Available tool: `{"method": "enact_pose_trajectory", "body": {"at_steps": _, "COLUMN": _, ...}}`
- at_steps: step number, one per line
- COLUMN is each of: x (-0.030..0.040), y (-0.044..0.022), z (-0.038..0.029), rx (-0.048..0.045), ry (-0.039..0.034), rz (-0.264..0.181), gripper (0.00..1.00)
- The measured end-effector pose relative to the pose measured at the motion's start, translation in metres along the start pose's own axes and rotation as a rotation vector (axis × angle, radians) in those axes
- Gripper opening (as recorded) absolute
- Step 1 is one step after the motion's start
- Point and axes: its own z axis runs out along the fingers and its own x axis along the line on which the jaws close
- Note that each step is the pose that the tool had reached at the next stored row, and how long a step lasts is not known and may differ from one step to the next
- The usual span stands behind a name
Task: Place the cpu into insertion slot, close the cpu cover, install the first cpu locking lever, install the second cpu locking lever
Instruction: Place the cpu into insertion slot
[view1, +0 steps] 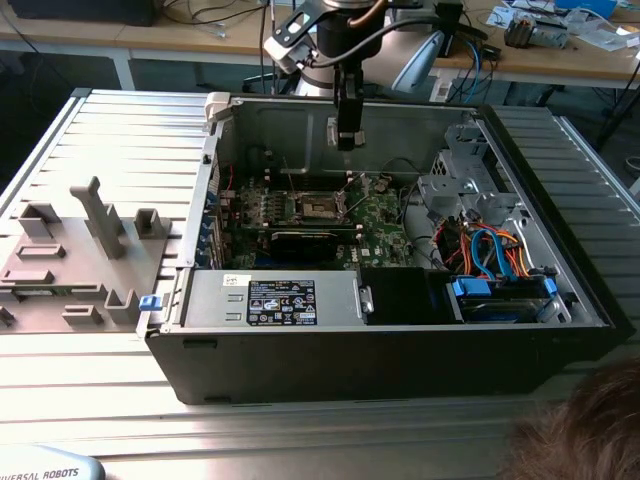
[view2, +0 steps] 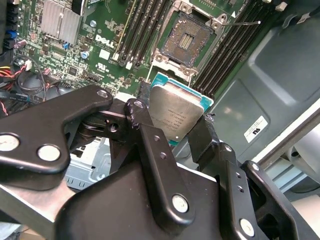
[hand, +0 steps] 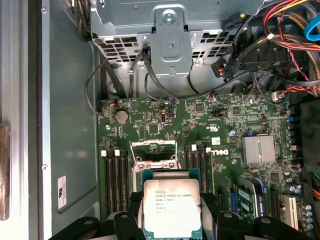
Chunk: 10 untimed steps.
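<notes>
Second wrist view puts it closest: my gripper (view2: 170, 126) is pinching the chip (view2: 177, 107) by two opposite edges (printed silver face toward my cameras). I hang well clear of the green board (hand: 225, 130), so I judge the first step is in hand: the chip is carried, not yet seated.

Beyond it the socket (view2: 187, 42) lies bare with its dark contacts showing. Long memory slots (view2: 137, 35) run on either side, and a thin wire lever (view2: 242, 22) stands free beside it. Setting the chip down calls, I think, for a level chip squared to the socket and a soft touch, since those contacts look fragile.

Farther out, the open computer case (view1: 350, 360) lies on its side on a ribbed metal table (view1: 110, 130). A grey plastic rack (view1: 95, 235) sits on the exterior view's left, and wooden benches (view1: 210, 35) strewn with cables stand behind.
</notes>
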Motion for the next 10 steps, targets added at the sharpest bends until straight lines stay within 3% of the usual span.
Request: {"method": "enact_pose_trajectory", "body": {"at_steps": 10, "x": 0.0, "y": -0.0002, "z": 0.0018, "rx": 0.0, "ry": 0.0, "rz": 0.0, "gripper": 0.54}}
